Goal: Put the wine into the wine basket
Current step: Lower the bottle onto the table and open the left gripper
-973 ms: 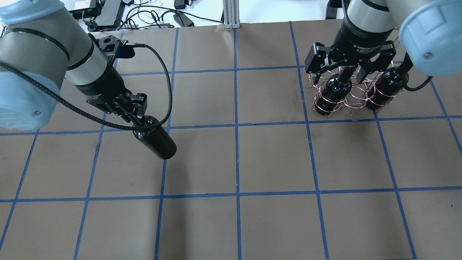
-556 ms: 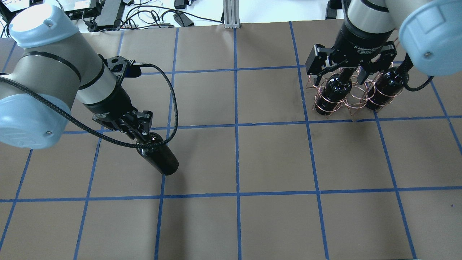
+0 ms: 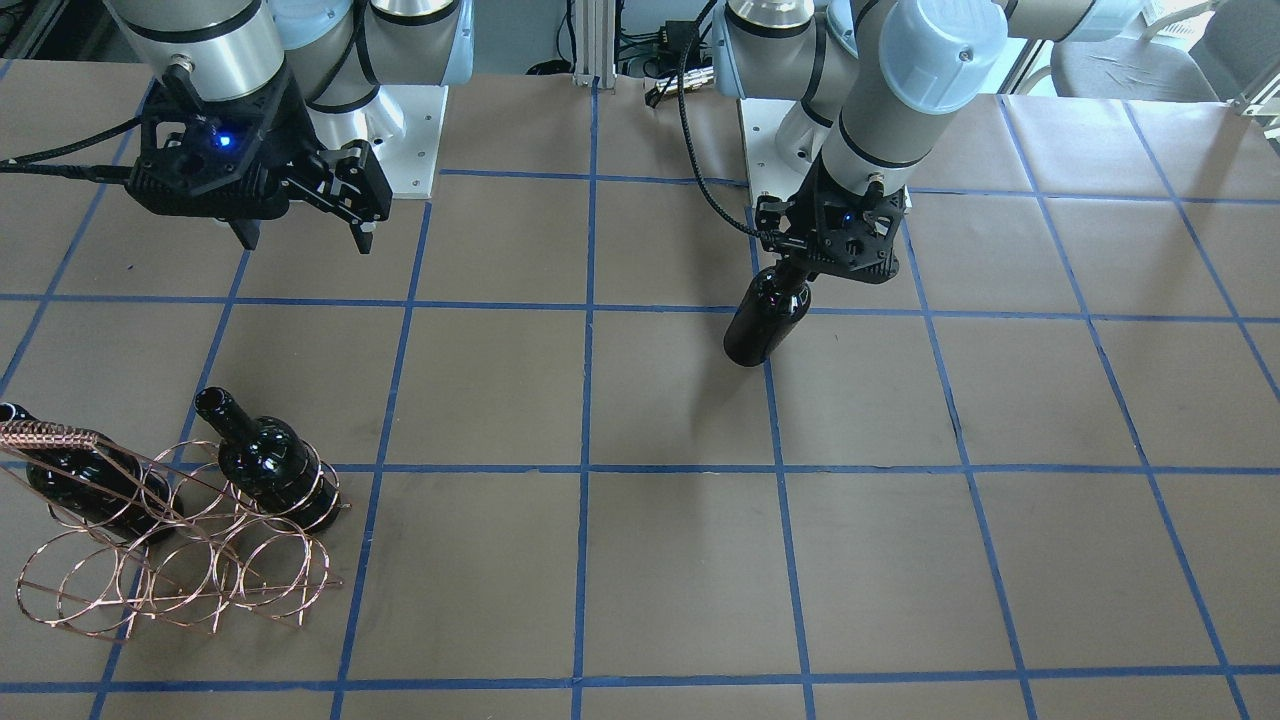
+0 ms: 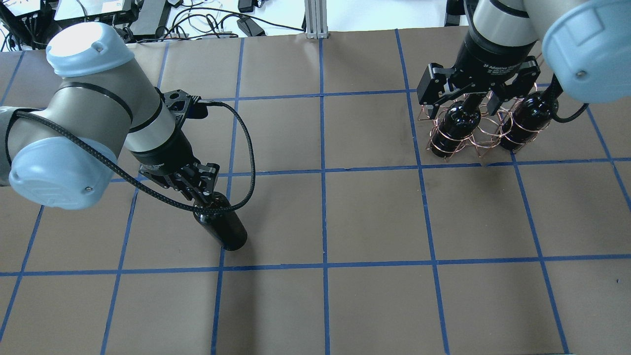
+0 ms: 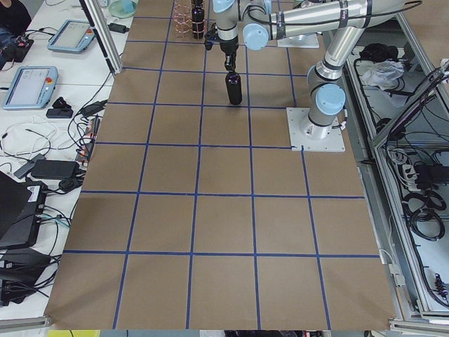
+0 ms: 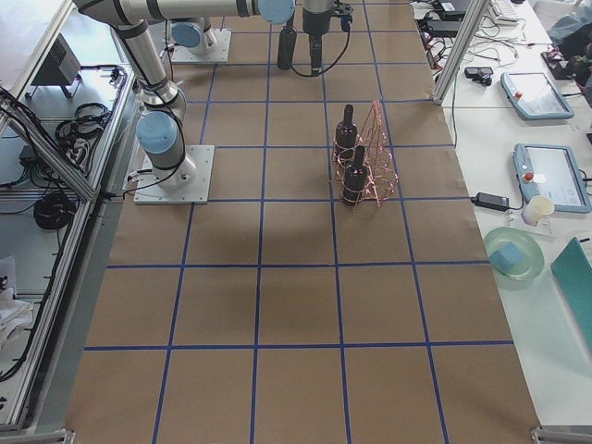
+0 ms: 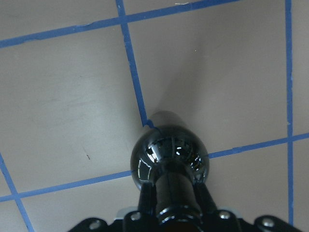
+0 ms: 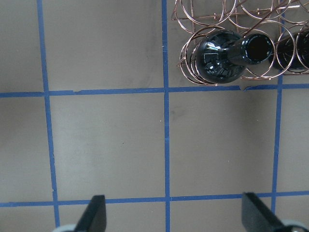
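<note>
My left gripper (image 4: 199, 190) is shut on the neck of a glossy black wine bottle (image 4: 223, 229) and holds it hanging, body down, above the table's left half. It also shows in the front view (image 3: 762, 318) and the left wrist view (image 7: 169, 154). The copper wire wine basket (image 4: 485, 132) stands at the far right, but at the near left in the front view (image 3: 180, 575). Two more dark bottles (image 3: 268, 462) (image 3: 85, 488) lie in its rings. My right gripper (image 4: 475, 96) is open and empty above the basket, its fingers (image 8: 96, 215) spread wide.
The table is covered in brown paper (image 4: 374, 222) with a blue tape grid. Cables and power bricks (image 4: 148, 15) lie beyond the far edge. A metal post (image 4: 314, 19) stands at the far middle.
My left arm has carried the bottle toward the table's near side and slightly right. My right gripper has stayed open above the basket.
</note>
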`<move>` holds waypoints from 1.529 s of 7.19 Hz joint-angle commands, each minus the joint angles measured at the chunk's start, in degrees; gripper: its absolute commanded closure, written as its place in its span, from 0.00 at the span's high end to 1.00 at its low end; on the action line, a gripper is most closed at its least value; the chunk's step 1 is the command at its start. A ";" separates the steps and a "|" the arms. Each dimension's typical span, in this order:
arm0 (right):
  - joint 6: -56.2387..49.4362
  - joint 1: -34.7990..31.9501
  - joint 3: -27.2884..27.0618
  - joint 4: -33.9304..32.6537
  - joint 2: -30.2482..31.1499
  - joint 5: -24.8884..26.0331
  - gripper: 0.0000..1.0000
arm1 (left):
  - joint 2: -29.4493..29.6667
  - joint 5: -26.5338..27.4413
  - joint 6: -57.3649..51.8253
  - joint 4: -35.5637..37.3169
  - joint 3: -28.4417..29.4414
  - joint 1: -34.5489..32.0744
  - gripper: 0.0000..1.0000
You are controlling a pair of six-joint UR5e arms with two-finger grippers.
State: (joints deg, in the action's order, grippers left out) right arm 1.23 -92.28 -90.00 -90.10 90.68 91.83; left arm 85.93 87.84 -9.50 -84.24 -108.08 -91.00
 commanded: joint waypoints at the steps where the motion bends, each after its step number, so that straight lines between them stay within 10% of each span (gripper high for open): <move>1: -2.89 0.00 0.00 -0.16 -0.15 0.19 1.00 | 0.73 0.40 0.09 0.04 -0.03 -0.05 0.00; 8: -2.99 0.00 -0.09 -0.69 -0.15 0.36 0.99 | 1.43 -0.22 0.80 0.05 0.50 -0.14 0.00; 9: -2.99 0.00 -0.09 -0.69 -0.15 0.36 0.99 | 1.52 0.22 0.80 0.05 0.50 -0.14 0.72; 10: -2.99 0.00 -0.09 -0.69 -0.15 0.36 0.99 | 1.61 0.49 1.06 0.05 0.93 -0.06 1.00; 11: -2.99 0.00 -0.09 -0.69 -0.15 0.36 0.99 | 1.52 0.58 0.97 -0.22 1.98 -0.05 1.00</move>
State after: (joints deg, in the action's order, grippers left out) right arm -1.76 -92.29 -90.09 -90.79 90.53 92.20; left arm 87.46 88.22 -8.54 -84.26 -107.01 -91.09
